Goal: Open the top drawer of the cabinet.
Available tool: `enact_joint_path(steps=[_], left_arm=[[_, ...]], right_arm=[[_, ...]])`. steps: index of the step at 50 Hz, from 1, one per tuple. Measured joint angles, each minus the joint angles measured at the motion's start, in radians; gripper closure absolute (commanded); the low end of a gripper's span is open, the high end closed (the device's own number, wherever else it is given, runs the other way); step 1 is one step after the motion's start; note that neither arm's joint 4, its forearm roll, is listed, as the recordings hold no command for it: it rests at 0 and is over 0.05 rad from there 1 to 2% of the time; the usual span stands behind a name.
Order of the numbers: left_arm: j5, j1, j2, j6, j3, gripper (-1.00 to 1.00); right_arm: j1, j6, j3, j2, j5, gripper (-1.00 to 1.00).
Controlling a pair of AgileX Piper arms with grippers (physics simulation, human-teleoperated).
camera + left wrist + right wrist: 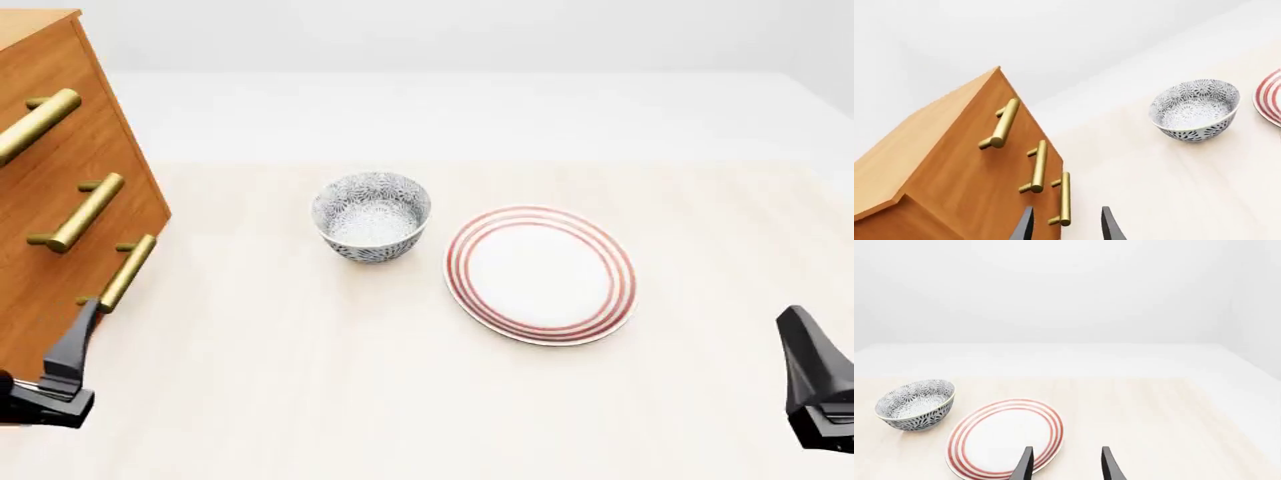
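The cabinet (pixel 54 190) stands at the table's left edge, orange-brown wood with three brass bar handles. The top drawer (pixel 60 65) looks shut flush, its handle (pixel 34 125) uppermost. In the left wrist view the cabinet (pixel 941 180) fills one side, and the top drawer's handle (pixel 1001 125) is the farthest of the three from my fingers. My left gripper (pixel 74 345) hangs low in front of the cabinet, by the lowest handle (pixel 123 272). It (pixel 1067 229) is open and holds nothing. My right gripper (pixel 807 350) is open near the table's front right, far from the cabinet.
A patterned blue-and-white bowl (pixel 372 215) sits mid-table, with a red-ringed white plate (pixel 539 272) to its right. The middle handle (pixel 80 212) lies between the top and lowest ones. Both dishes show in the right wrist view, bowl (pixel 915 404) and plate (pixel 1006 437).
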Motion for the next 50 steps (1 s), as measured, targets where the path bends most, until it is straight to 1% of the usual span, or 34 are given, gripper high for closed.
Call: enact_joint_path(steps=[6, 17, 23, 35, 43, 50], left_arm=[[-0.001, 0.002, 0.029, 0.079, -0.026, -1.0], [0.056, 0.013, 0.027, 0.235, -0.1, -1.0], [0.066, 0.022, 0.046, 0.314, -0.133, -1.0], [0.032, 0.036, 0.115, 0.479, -0.174, -1.0], [0.021, 0.046, 0.159, 0.567, -0.213, -1.0], [-0.016, 0.056, 0.214, 0.645, -0.23, -1.0]], right_arm=[[0.0, 0.0, 0.0, 0.0, 0.0, -1.0], [0.0, 0.0, 0.0, 0.0, 0.0, -1.0], [0.0, 0.0, 0.0, 0.0, 0.0, -1.0], [0.0, 0.0, 0.0, 0.0, 0.0, -1.0], [0.0, 0.0, 0.0, 0.0, 0.0, -1.0], [0.0, 0.0, 0.0, 0.0, 0.0, -1.0]])
